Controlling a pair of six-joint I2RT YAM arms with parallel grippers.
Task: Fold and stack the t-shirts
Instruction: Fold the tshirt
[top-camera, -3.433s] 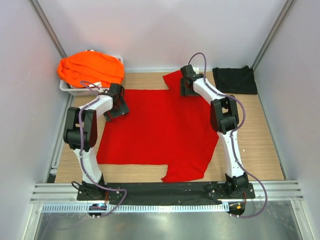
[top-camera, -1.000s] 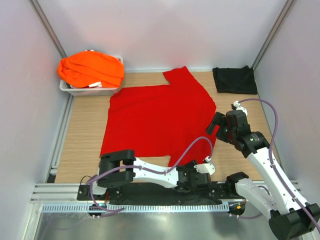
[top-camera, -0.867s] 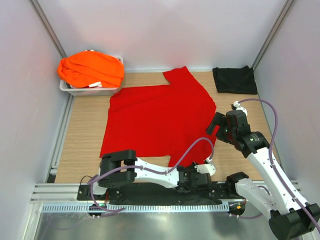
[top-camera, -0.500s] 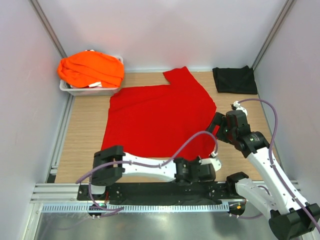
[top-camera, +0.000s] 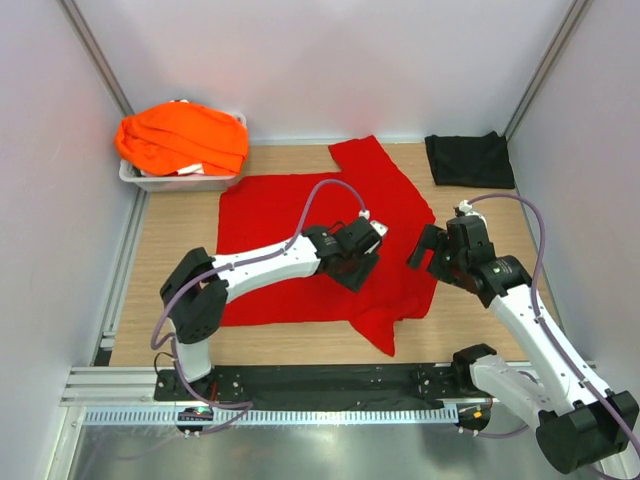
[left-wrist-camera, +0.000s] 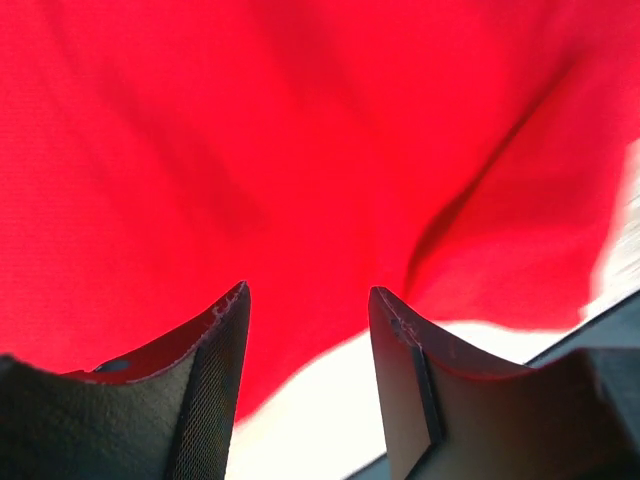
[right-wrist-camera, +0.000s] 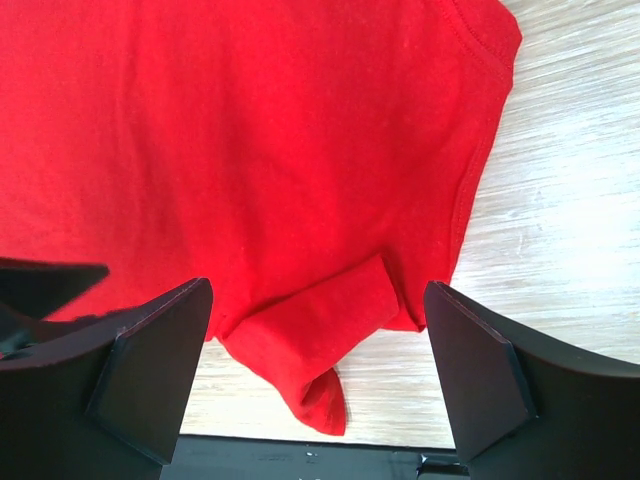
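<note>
Where the two arms reach in from the near edge, the wooden table carries one bright red t-shirt. It lies opened out over the middle of the boards, mostly flat, with shallow creases running across it. One sleeve points toward the far wall. At its near right corner a pointed flap of cloth juts toward the arm bases. The right wrist view shows a loose roll of doubled cloth at that corner, beside a stitched hem that borders bare wood.

The left arm stretches across the near part of the red t-shirt from its left side, and the right arm stands off its right edge.

Past the red t-shirt's far left corner, apart from it, a heap of bright orange t-shirts fills one grey plastic tray. How many orange shirts are in the heap cannot be told. Past its far right corner, also apart, lies one black t-shirt, folded into a flat rectangle.

The left gripper hangs over the right half of the red t-shirt with its jaws partly parted and nothing pinched between them, red cloth filling the view beyond. The right gripper hovers over the red t-shirt's right edge, jaws spread wide and holding nothing.
</note>
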